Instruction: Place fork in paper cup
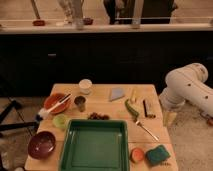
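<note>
- Fork flat near desk's right edge: thin, liable to skid off.
- Paper cup by far edge: light, easily toppled.
- Gripper just off right edge; grip state impossible to tell.

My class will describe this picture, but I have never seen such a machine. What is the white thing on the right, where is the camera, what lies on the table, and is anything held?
The white thing is a robot arm. Its gripper, a two-finger clamp, hangs beside the right edge of the table. The single camera looks down on the table from in front. On the table lie a paper cup at the back, a fork near the right edge, a green pepper, a green tray and a maroon bowl, among other things. The fork rests on the wood, so it is not held.
</note>
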Available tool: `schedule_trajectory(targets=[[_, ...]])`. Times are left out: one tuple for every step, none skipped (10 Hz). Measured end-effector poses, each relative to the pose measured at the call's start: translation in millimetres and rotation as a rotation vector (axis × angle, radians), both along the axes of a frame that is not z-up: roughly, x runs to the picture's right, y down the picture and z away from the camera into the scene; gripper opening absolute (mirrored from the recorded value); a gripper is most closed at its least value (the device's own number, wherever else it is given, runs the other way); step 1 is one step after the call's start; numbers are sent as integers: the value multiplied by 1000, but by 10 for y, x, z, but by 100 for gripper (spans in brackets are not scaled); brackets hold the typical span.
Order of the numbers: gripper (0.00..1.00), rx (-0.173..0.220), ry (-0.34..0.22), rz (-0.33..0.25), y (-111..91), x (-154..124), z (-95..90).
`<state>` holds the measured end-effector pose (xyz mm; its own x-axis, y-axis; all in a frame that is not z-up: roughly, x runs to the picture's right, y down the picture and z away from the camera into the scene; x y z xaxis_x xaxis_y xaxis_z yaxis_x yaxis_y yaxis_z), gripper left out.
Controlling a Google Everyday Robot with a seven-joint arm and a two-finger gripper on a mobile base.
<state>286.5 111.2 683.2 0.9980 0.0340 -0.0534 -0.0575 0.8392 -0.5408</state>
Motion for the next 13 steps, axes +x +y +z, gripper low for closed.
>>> schedule_trajectory(targets=[[80, 0, 0, 0, 0, 0, 0], [80, 0, 0, 0, 0, 0, 0], [80, 0, 0, 0, 0, 1, 0], [80, 2, 2, 3, -5, 5, 2], [80, 11, 5, 12, -13, 18, 40], [80, 18, 12, 28, -6, 41, 103], [80, 29, -4, 49, 37, 24, 230], [80, 30, -18, 58, 116, 63, 278], [80, 32, -45, 75, 192, 62, 311], [80, 39, -95, 102, 258, 72, 346], [80, 45, -140, 125, 311, 73, 375], [80, 48, -183, 143, 366, 62, 416], [80, 47, -203, 147, 403, 38, 457]])
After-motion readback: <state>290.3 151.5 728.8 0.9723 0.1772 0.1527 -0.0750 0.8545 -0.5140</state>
